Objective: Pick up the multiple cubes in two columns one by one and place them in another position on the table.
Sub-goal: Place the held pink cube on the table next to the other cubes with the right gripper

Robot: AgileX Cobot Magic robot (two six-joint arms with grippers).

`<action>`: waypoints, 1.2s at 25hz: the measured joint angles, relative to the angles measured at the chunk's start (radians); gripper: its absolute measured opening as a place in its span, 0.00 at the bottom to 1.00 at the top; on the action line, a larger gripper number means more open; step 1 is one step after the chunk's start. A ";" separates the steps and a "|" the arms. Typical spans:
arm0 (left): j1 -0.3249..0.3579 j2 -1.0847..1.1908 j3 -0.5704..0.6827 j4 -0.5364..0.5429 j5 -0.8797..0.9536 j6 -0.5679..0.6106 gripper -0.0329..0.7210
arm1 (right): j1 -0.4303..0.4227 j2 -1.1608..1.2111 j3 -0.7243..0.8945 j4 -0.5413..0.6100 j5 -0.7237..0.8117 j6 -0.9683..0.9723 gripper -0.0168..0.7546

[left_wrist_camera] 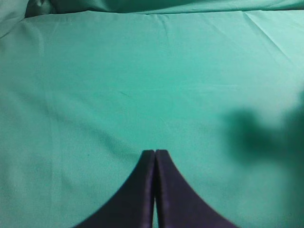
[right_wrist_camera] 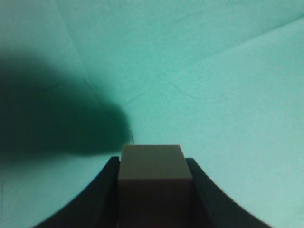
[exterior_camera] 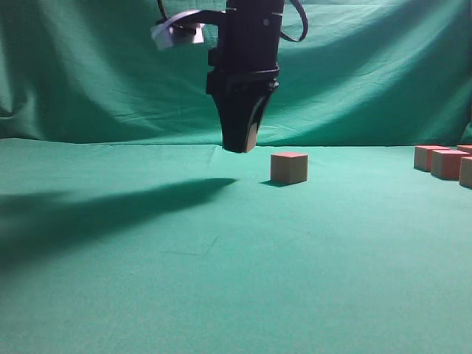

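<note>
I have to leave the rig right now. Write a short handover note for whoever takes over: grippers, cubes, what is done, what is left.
Right gripper: shut on a cube, held clear above the table in the exterior view.
Left gripper: jaws shut, empty, over bare cloth.
Cubes: one lone cube stands mid-table, right of the raised gripper. A cluster of cubes sits at the right edge, partly cut off, so its count is unclear.
Done: apparently one cube placed.
Left: set down the held cube, then move the cluster one by one.
</note>
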 joint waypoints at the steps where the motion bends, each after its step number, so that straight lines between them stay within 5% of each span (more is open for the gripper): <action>1: 0.000 0.000 0.000 0.000 0.000 0.000 0.04 | -0.004 0.006 -0.002 0.005 0.000 0.000 0.37; 30: 0.000 0.000 0.000 0.000 0.000 0.000 0.04 | -0.035 0.070 -0.004 0.029 -0.025 -0.026 0.37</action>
